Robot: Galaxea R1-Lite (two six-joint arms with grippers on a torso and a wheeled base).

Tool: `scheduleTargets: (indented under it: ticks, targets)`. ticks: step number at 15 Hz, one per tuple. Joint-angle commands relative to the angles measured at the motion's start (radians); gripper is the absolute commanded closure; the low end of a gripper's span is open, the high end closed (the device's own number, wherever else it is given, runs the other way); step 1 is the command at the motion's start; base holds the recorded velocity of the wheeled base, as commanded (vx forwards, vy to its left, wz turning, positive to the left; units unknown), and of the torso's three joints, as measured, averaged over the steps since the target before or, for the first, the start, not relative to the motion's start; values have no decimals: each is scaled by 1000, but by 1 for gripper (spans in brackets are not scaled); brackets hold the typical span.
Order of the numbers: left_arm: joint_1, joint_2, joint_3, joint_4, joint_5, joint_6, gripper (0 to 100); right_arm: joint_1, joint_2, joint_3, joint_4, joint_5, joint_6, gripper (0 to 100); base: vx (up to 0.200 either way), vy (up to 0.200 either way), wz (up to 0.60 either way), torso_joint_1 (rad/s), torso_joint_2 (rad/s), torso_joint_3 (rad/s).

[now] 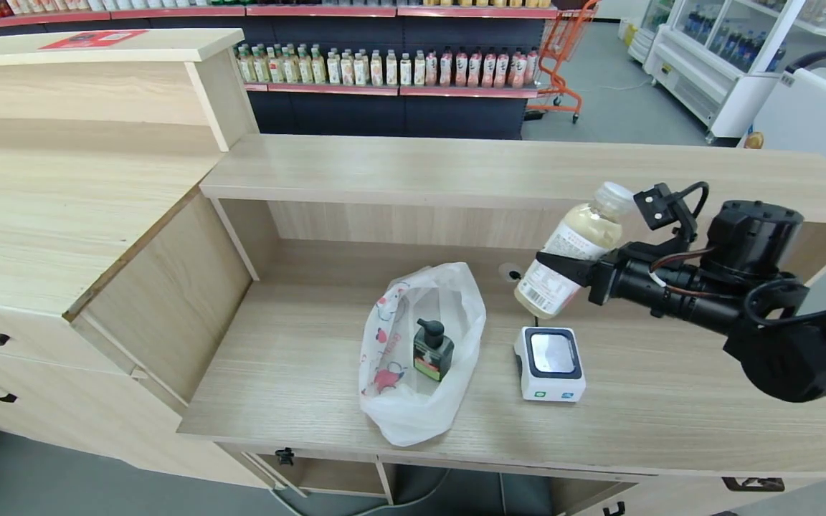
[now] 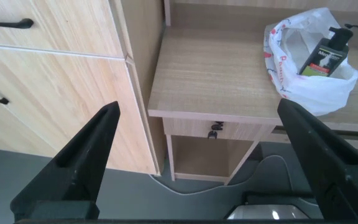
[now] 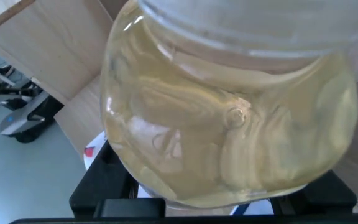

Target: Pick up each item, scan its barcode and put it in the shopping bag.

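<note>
**Bottle handling**

Treat the bottle (image 1: 572,251) as moderately heavy (judged full of pale liquid). Expect a smooth, rounded plastic wall that gives a little under squeeze and can slip or swivel in a light grip. Grip across the labelled mid-body, clear of the barcode and the cap. Avoid the narrow neck.

**Present state**

- Note the right gripper (image 1: 562,265) clamped on the bottle at mid-label, with the bottle tilted cap-up above the scanner (image 1: 551,362) and clear of the counter (image 1: 671,408).
- Note the left gripper (image 2: 199,107) spread wide and holding nothing, raised above the counter's front edge.
- Locate the bag (image 1: 399,401) just beside the scanner, lying open with a pump bottle (image 1: 432,351) inside.

**View comparison**

- Consult the head view for bottle tilt, barcode position on the lower label, and the scanner beneath.
- Consult the right wrist view for the liquid, seen close through the clear wall.
- Consult the left wrist view for the bag mouth from the front.
</note>
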Motion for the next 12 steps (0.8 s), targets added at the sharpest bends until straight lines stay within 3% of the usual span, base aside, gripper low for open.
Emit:
scheduleTargets:
  ticks: [1,4,9,12]
  targets:
    - [0,2,0,-1,0,0,0,14,72,-111,78,-4,0,100,0,0,0,0,0,0]
    - [0,2,0,-1,0,0,0,67,166,-228,139,-107,0,100,0,0,0,0,0,0]
    - [0,2,0,-1,0,0,0,127,367,-420,145,-124,-34,100,0,0,0,0,0,0]
    - [0,2,0,-1,0,0,0,161,488,-499,139,-131,-126,100,0,0,0,0,0,0]
